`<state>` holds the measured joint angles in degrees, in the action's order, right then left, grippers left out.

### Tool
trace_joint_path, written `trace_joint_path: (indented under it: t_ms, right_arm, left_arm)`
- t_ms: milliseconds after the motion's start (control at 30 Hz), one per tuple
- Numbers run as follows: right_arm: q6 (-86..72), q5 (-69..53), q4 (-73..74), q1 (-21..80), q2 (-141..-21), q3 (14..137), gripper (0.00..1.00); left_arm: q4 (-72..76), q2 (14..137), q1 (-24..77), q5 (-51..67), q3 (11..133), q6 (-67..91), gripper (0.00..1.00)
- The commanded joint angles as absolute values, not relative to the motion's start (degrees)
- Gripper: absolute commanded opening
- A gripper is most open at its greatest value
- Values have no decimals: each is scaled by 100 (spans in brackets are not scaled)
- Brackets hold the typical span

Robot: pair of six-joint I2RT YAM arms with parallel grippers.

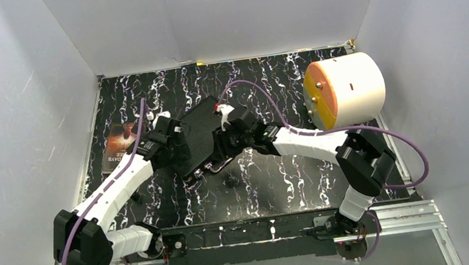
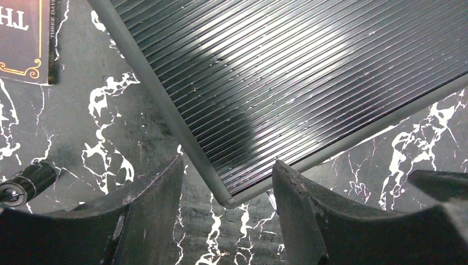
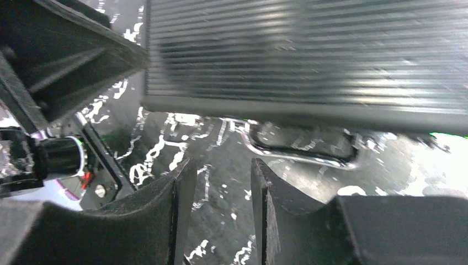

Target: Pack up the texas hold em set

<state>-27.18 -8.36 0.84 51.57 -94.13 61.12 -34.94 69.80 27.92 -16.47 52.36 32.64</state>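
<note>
The black ribbed case (image 1: 200, 135) with silver edges lies closed and skewed in the middle of the table. Its silver handle (image 3: 298, 155) faces the near side. My left gripper (image 1: 175, 147) is at the case's left side. It is open (image 2: 227, 185), and a silver corner of the case (image 2: 287, 72) sits between its fingertips. My right gripper (image 1: 225, 140) is at the case's right near side. It is open and empty (image 3: 223, 176), low over the table just in front of the case (image 3: 309, 49) and the handle. Chips, card decks, dice and buttons are out of view.
A dark brown booklet (image 1: 119, 145) lies left of the case and shows in the left wrist view (image 2: 25, 38). A big white cylinder with an orange face (image 1: 346, 90) stands at the back right. A small dark object (image 1: 231, 182) lies near the case's front. White walls enclose the table.
</note>
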Motion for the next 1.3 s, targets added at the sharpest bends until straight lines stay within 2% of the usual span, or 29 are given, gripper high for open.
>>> trace_joint_path:
  t_ms: [0, 233, 567, 1267]
  right_arm:
    - [-2816, -1343, 145, 5369, -9790, 6801, 49]
    - [-2899, -1531, 385, 5608, -10378, 7241, 49]
    - [-2900, -1706, 508, 5686, -10688, 7286, 46]
    - [-2968, -1807, 141, 5687, -10656, 7418, 48]
  left_arm:
    - [-3759, 6703, 2713, -1837, 5106, 3446, 57]
    - [-3767, 6926, 2672, -1644, 4881, 3648, 54]
    - [-3612, 7052, 2671, -1467, 4625, 3703, 40]
    - [-3590, 7084, 2658, -1380, 4612, 3624, 35]
